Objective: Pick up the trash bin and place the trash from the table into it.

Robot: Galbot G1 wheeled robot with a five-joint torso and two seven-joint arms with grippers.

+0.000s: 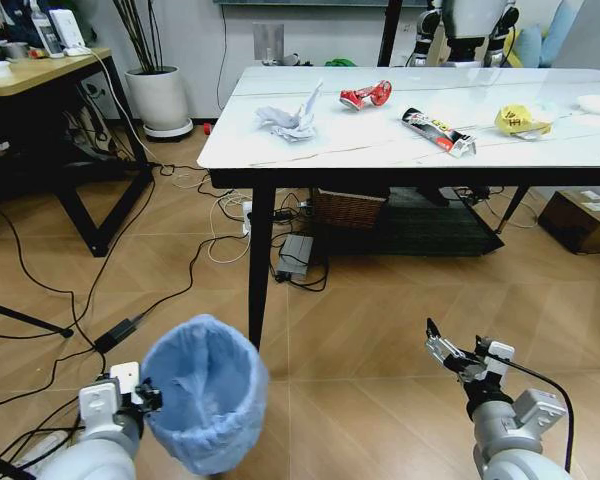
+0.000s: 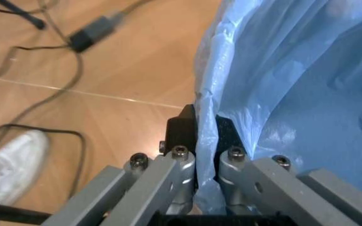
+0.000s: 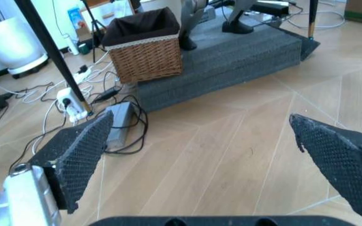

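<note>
Wood-pattern floor (image 1: 360,340) strewn with cables (image 1: 130,300) surrounds the table (image 1: 380,150), whose marble-look top carries white tissues (image 1: 290,120), red wrapper (image 1: 366,96), stick pack (image 1: 438,131) and yellow wrapper (image 1: 520,120). Left gripper (image 2: 205,129), low beside the robot, is clamped on the trash bin (image 1: 205,390) rim, pinching the blue liner. Right gripper (image 1: 454,355) hangs low, fingers spread wide, empty.

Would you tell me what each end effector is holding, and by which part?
The left end effector pinches the trash bin by its rim; the right end effector holds nothing.
</note>
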